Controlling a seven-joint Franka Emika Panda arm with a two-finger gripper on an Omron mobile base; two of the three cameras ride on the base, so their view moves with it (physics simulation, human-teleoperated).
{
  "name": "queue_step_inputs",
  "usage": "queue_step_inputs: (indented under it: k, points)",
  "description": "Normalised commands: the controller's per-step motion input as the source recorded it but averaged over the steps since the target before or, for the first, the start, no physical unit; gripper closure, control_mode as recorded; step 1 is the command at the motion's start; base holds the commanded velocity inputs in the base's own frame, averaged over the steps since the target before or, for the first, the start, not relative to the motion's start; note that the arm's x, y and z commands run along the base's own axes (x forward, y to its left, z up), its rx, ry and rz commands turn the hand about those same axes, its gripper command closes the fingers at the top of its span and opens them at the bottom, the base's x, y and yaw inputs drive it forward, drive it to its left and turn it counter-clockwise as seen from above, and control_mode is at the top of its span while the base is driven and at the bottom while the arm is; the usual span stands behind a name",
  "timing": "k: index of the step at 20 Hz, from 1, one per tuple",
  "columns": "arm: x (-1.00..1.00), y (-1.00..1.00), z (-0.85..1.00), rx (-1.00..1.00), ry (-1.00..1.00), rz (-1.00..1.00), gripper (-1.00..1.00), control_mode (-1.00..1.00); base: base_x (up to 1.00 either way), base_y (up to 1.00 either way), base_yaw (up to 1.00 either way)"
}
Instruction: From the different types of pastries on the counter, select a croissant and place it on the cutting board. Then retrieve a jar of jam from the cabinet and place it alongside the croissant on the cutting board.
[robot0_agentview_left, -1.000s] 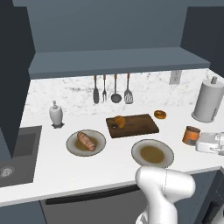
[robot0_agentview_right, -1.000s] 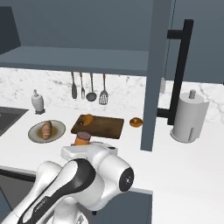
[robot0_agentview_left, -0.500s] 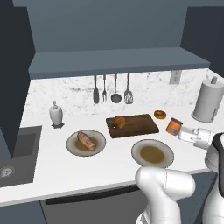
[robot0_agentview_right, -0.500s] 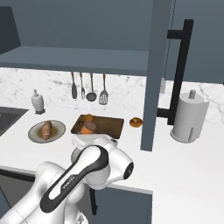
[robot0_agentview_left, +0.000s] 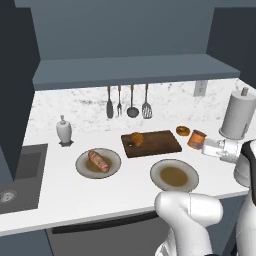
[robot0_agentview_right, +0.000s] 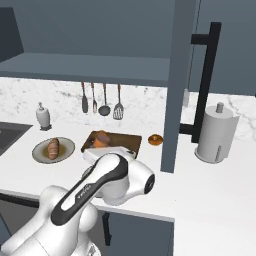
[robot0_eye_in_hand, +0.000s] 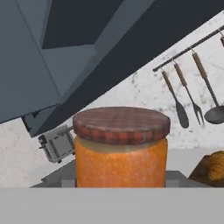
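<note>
Gripping the jar of jam (robot0_agentview_left: 197, 138) from its right side, the gripper (robot0_agentview_left: 202, 144) is closed on the jar's body and carries it above the plain white counter (robot0_agentview_left: 125, 187), just off the right end of the cutting board (robot0_agentview_left: 159, 144). Close up in the hand view, the jar (robot0_eye_in_hand: 121, 148) is a stubby cylinder with grainy orange sides, a pale band under the lid and a flat reddish-brown lid with a faint checked pattern. The board, to the hand's left, is a flat dark-brown wooden rectangle with visible grain, and the croissant (robot0_agentview_left: 136, 139), small, golden-orange and ridged, lies on its far left part, well apart from the jar. A small glazed ring doughnut (robot0_agentview_left: 183, 131) sits on the counter just behind the jar. In front of the board and nearer the robot than the hand rests a round grey-brown plate (robot0_agentview_left: 174, 175) with a brownish centre; farther left, a second such plate (robot0_agentview_left: 98, 163) holds a longer reddish-brown ridged roll (robot0_agentview_left: 98, 161). Beyond the hand to its right stands a tall grey paper towel roll on a holder. On the marble back wall hang slim utensils (robot0_agentview_left: 128, 101), below the long slate-coloured shelf of the cabinet (robot0_agentview_left: 135, 71), and a pale bottle-shaped dispenser (robot0_agentview_left: 63, 130) stands far to the left.
</note>
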Motion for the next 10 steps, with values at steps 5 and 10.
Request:
queue_step_inputs:
  k: [5, 10]
  points:
    - [0.07, 0.01, 0.01, -0.19, -0.11, 0.07, 1.00, -1.00, 0.00, 0.00, 0.00]
    - [0.09, 0.00, 0.00, -0.06, -0.06, 0.04, 1.00, -1.00, 0.00, 0.00, 0.00]
